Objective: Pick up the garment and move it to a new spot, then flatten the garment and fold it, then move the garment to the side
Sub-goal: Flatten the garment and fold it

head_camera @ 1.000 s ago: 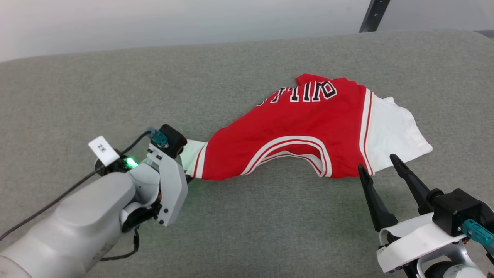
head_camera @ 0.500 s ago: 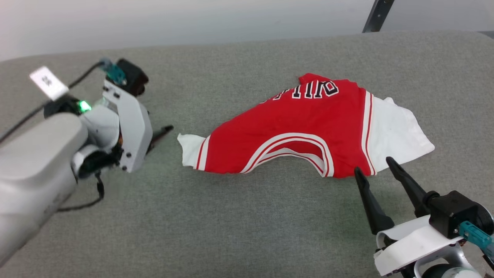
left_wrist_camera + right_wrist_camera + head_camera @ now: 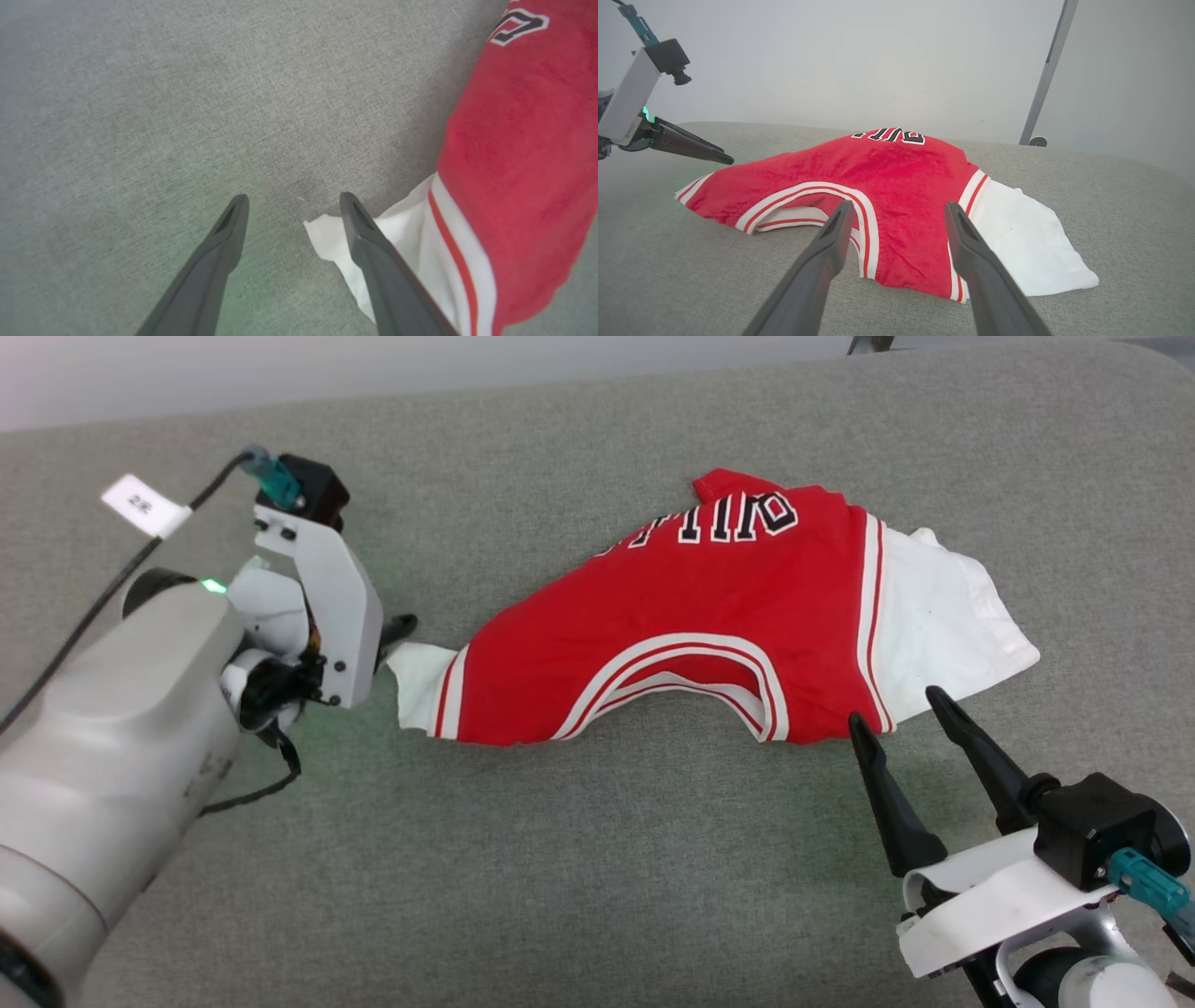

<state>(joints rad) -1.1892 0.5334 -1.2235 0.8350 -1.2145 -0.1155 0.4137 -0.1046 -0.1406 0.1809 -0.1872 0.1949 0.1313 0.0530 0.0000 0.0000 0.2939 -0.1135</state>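
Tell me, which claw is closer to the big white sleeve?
Right. The right gripper sits just short of that sleeve; the left gripper is at the jersey's far end.

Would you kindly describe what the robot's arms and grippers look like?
The left gripper and right gripper each have two long, dark, tapering fingers on a white bracket, with a black camera block and teal plug. The left forearm is pale grey, with a green light, a black cable and a white tag.

Bright, even light, just a soft shadow under the garment [image 3: 896,186], green LED [image 3: 213,585] glow on the grey fabric surface [image 3: 597,877], left wrist view looks kinda soft
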